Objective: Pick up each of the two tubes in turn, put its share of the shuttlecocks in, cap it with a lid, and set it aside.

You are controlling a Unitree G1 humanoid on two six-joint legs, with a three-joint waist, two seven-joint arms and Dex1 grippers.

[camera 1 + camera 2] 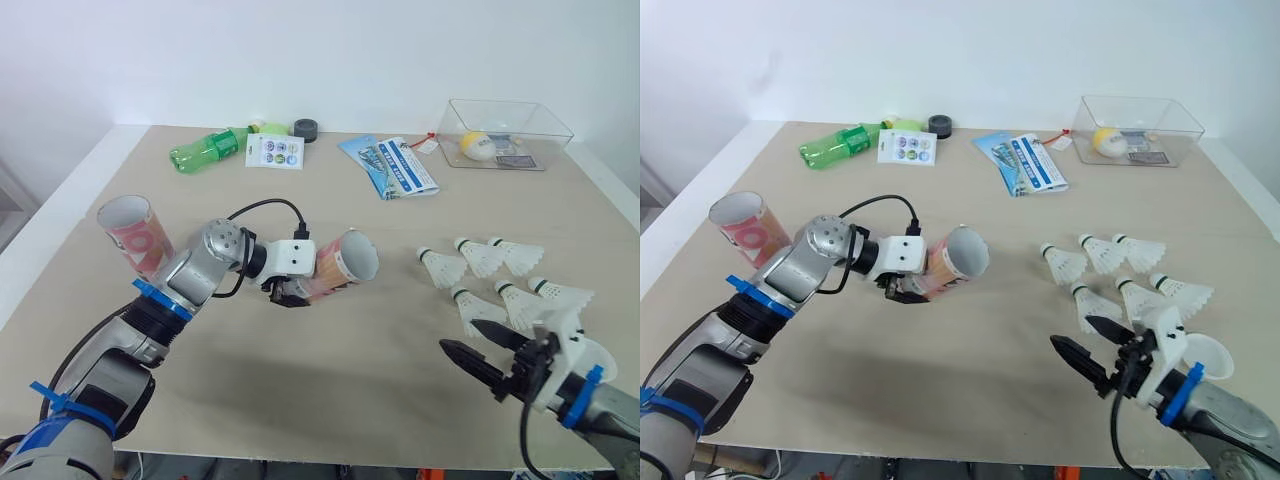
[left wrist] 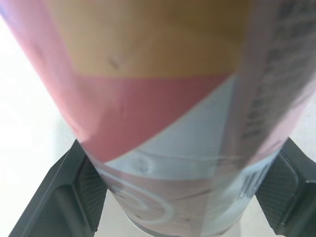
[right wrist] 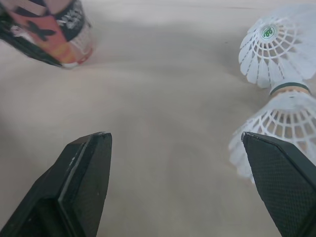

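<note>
Right gripper [image 1: 460, 337]: fingers spread, empty, at table [image 1: 330, 400] near edge, just beside shuttlecocks [image 1: 500, 275] | Left gripper [image 1: 296, 288]: clamped on tilted tube [image 1: 340, 265], mid-table, mouth facing right edge | Second tube [image 1: 133, 235]: open-end up, near left edge

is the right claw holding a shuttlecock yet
No, the right claw is open with only bare table between its fingers, and the shuttlecocks lie off to one side, ungripped.
</note>
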